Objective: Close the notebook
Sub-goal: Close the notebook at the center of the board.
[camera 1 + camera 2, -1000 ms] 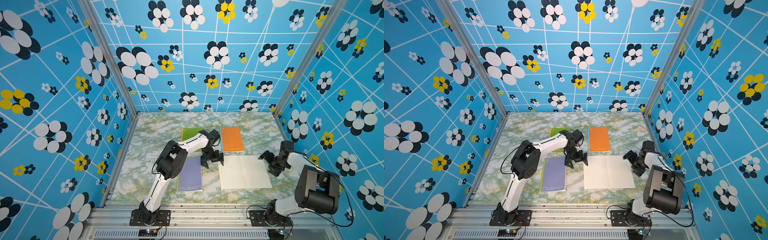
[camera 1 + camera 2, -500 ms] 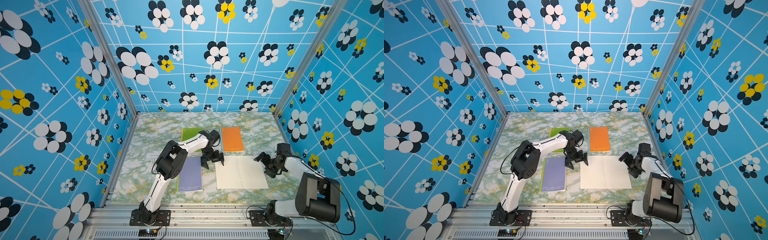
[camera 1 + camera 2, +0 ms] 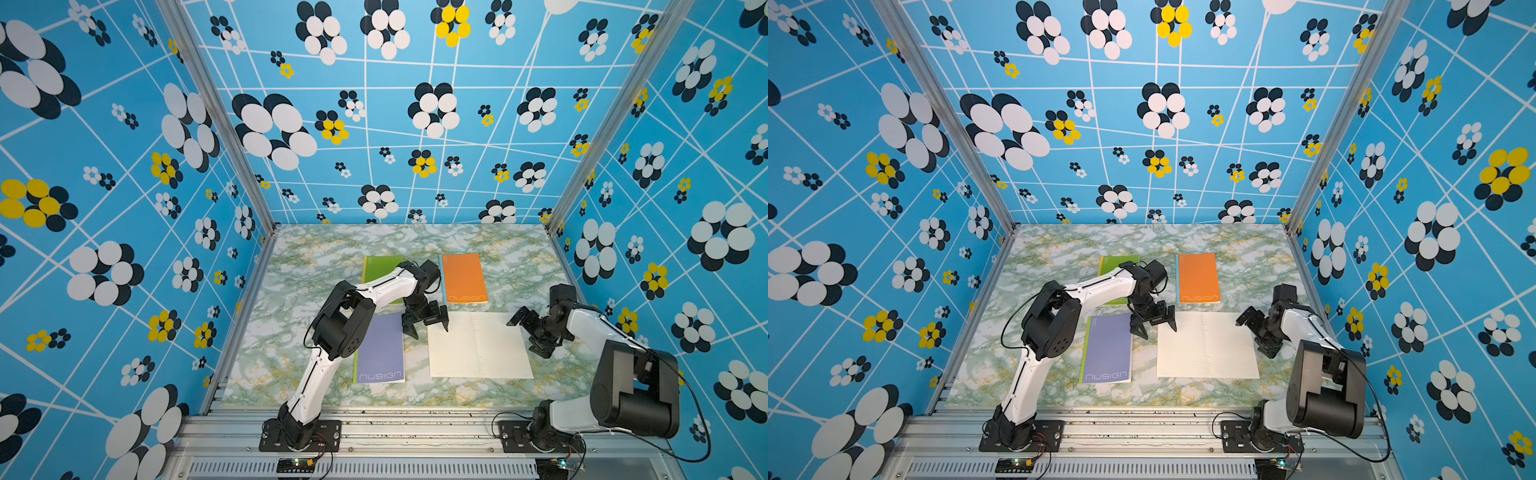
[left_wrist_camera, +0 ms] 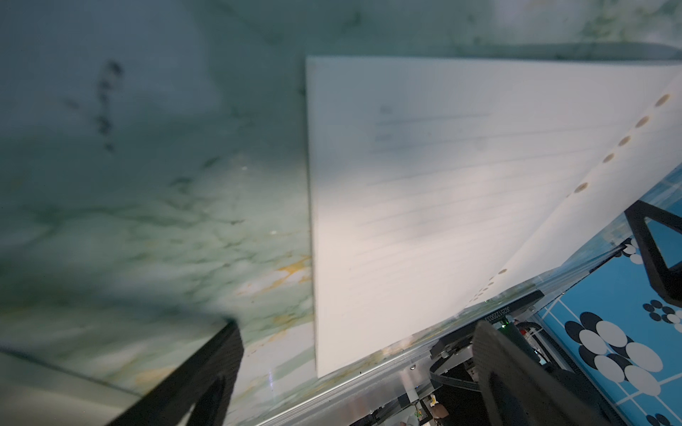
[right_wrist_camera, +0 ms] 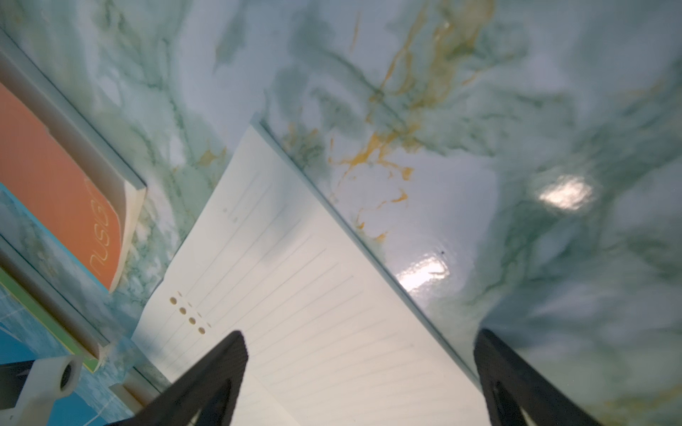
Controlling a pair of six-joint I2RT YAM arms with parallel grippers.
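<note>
Orange notebook [image 3: 463, 276], green notebook [image 3: 376, 268], purple notebook [image 3: 380, 349]

The right gripper [image 3: 527, 337] has pushed inward from the side. The open notebook [image 3: 478, 349] has slid along with it (toward the left gripper [image 3: 431, 332]), a small sideways shift.

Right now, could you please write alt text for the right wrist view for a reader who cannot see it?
An open notebook with lined pages lies flat on a marbled table, its outer edge running between the open jaws of the right tool. A closed orange notebook lies nearby.
</note>
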